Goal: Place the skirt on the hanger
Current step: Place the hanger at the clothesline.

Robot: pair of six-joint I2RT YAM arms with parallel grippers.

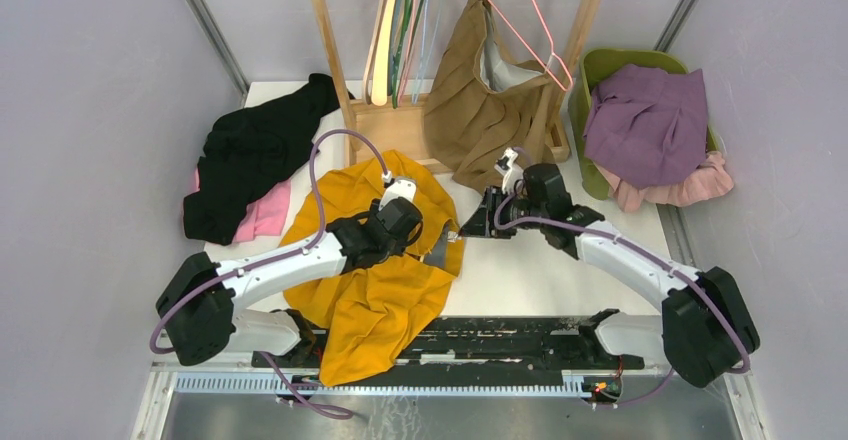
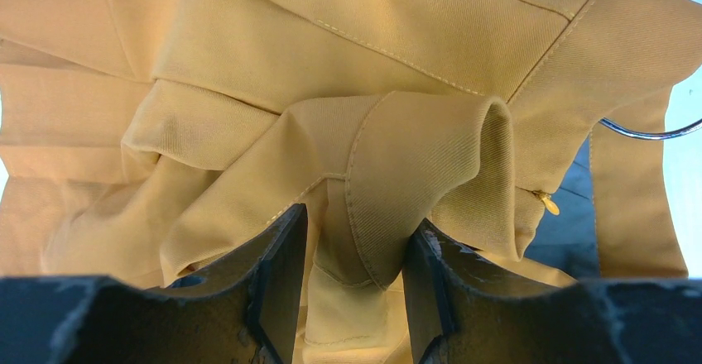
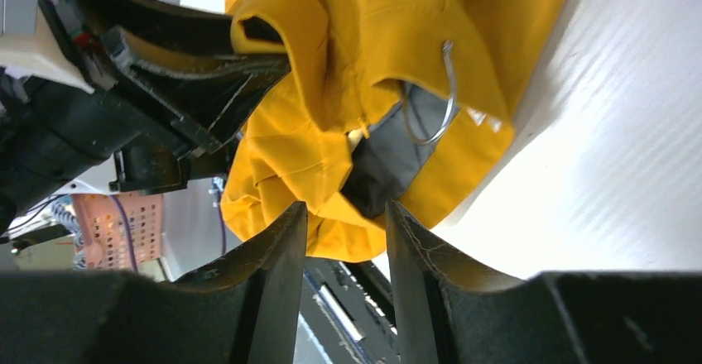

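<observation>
The yellow skirt (image 1: 375, 280) lies crumpled on the white table in front of the left arm. My left gripper (image 1: 388, 235) is part open around a raised fold of its waistband (image 2: 397, 174), with the fold standing between the jaws (image 2: 356, 240). A metal hanger hook (image 2: 654, 135) pokes out of the skirt's right edge and also shows in the right wrist view (image 3: 447, 91), beside a dark grey patch (image 3: 389, 157). My right gripper (image 1: 470, 226) is open and empty (image 3: 346, 215), pointing at that same edge a short way from it.
A wooden rack (image 1: 395, 120) with several hangers stands at the back. A brown garment (image 1: 480, 100) hangs there on a pink wire hanger (image 1: 535, 30). Black and pink clothes (image 1: 250, 160) lie at the back left. A green basket (image 1: 590, 70) with purple cloth stands at the back right.
</observation>
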